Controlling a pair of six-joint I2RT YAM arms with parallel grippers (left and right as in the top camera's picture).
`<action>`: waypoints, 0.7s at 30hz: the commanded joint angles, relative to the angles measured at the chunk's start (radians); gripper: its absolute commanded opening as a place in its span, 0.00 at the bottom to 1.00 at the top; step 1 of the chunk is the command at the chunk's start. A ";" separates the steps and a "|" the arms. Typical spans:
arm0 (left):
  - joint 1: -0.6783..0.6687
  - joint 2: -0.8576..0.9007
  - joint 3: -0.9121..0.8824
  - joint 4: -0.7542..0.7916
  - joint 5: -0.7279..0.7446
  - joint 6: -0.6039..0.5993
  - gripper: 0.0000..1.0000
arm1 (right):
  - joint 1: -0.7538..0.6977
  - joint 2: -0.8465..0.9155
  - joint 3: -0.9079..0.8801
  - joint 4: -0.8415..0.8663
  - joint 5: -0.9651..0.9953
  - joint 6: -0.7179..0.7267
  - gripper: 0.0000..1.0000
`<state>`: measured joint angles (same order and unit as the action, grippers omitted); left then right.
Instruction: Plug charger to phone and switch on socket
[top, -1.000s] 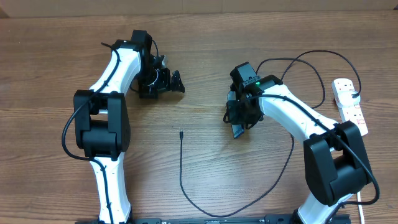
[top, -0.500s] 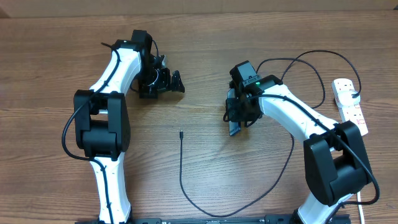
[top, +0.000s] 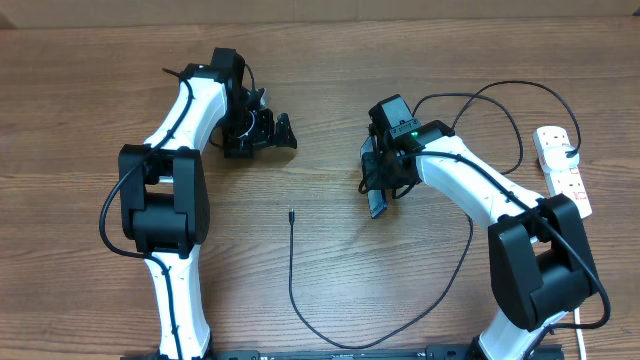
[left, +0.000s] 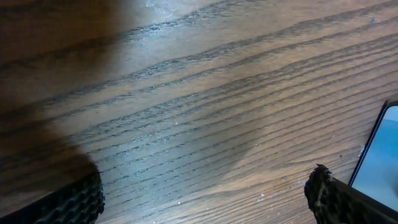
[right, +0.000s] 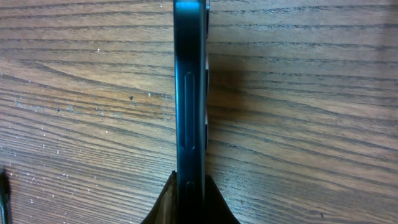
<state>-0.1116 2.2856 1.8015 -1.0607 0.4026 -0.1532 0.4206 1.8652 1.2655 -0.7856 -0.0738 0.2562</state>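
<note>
Writing: any print on the socket (top: 563, 170) is too small to read; the phone (right: 189, 93) shows only its bare dark edge with long side buttons in the right wrist view
Lights: one small green lamp (top: 408, 131) glows on the right arm, near its wrist
Tabletop: brown wood-grain table (top: 80, 230), fine pale specks showing close up, with a soft sheen
Room: a pale strip runs past the far edge of the table, too little of it to tell more
Phone: turned up on its edge near the middle of the table, right of the plug tip (top: 290, 213) and apart from it
Right claw: right gripper (right: 189, 190) is clamped on the phone, one finger against each face
Left claw: left gripper (left: 205, 186) is spread wide over bare wood, holding nothing; a light blue screen edge shows at the right border of its view
Charger: charger (top: 291, 260) lies loose, running from its tip toward the near edge, then round and up in loops to the socket
Socket: flat at the far right of the table, white on top, well apart from the phone
</note>
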 joint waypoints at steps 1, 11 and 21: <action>-0.007 -0.013 0.003 0.003 -0.021 0.019 1.00 | 0.001 -0.017 -0.003 0.008 0.007 -0.003 0.04; -0.007 -0.013 0.003 0.003 -0.021 0.019 1.00 | 0.001 -0.017 -0.003 0.056 0.013 -0.003 0.11; -0.007 -0.013 0.003 0.003 -0.021 0.019 1.00 | 0.001 -0.017 -0.003 0.043 0.003 -0.003 0.04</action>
<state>-0.1116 2.2852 1.8015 -1.0580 0.4023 -0.1532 0.4206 1.8652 1.2655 -0.7433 -0.0669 0.2539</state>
